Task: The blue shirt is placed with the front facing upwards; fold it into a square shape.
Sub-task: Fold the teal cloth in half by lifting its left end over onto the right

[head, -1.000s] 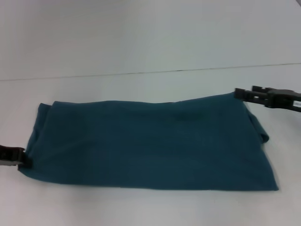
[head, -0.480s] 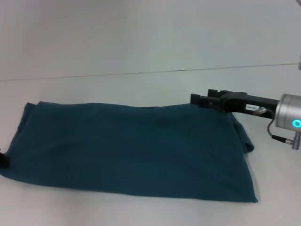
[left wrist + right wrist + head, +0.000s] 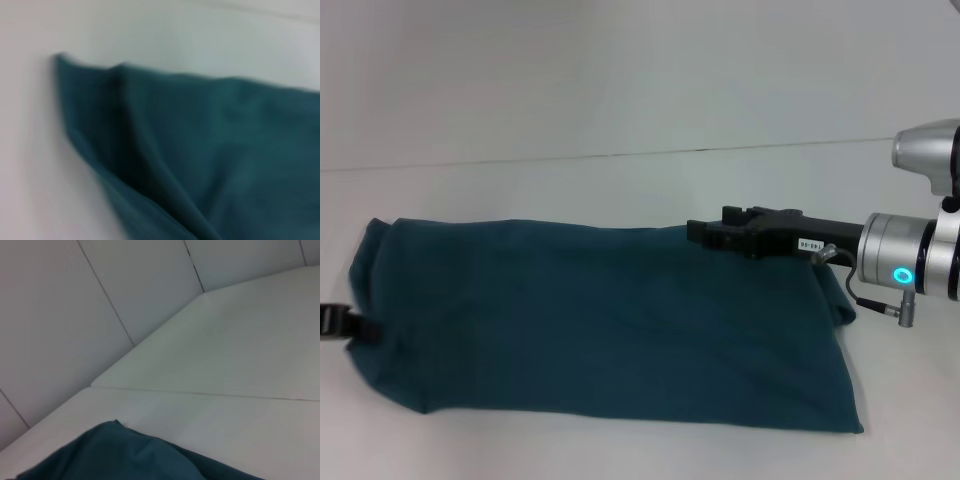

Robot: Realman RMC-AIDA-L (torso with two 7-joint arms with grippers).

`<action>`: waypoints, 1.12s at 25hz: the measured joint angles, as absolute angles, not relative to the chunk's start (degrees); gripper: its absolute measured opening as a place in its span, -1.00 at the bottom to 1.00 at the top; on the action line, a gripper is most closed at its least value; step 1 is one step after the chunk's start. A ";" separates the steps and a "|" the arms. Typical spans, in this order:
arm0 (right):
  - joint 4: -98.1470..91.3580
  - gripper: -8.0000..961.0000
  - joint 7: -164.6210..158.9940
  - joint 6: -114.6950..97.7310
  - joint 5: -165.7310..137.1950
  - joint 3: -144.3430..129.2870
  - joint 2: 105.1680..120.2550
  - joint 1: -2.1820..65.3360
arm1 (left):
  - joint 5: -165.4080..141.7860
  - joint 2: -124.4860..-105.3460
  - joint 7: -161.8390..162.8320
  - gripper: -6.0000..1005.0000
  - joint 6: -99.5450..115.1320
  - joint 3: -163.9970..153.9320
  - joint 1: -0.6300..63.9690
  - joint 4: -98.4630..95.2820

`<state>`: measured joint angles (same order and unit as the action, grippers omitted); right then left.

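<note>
i see the blue shirt (image 3: 600,320) as soft matt cloth, faintly creased. the table (image 3: 620,120) under it looks smooth, matt and white. the right gripper (image 3: 705,232) looks like matt black plastic, its wrist behind it brushed silvery metal; the left gripper (image 3: 365,328) looks dull black.

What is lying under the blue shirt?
Only the white table shows around the blue shirt. The right hand is at its far edge, the left hand at its left end. Anything underneath is covered.

Right gripper (image 3: 700,231) reaching in horizontally from the right, wrist ring lit. Left gripper (image 3: 365,327) barely in view at left edge, low.
</note>
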<state>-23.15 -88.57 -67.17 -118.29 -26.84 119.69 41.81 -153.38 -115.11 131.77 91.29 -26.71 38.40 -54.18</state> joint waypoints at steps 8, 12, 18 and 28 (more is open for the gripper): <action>-20.53 0.37 -84.59 -66.32 -116.16 -26.90 119.76 41.94 | -140.49 -115.87 128.03 -0.93 97.14 -26.94 37.48 -53.71; -15.80 0.03 -79.96 -63.54 -115.60 -27.32 120.11 44.26 | -136.04 -115.92 126.80 -0.93 99.33 -26.73 37.44 -53.20; -9.94 -0.39 -75.86 -57.69 -115.53 -28.49 120.32 47.79 | -130.94 -115.80 125.78 -0.93 102.68 -26.65 37.48 -53.17; -2.67 -0.91 -67.40 -54.11 -115.65 -28.74 120.74 50.80 | -125.68 -115.56 124.85 -0.93 105.38 -26.73 37.74 -53.50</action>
<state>-2.67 -67.40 -54.11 -115.65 -28.74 120.74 50.80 -125.68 -115.56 124.85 105.38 -26.73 37.74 -53.50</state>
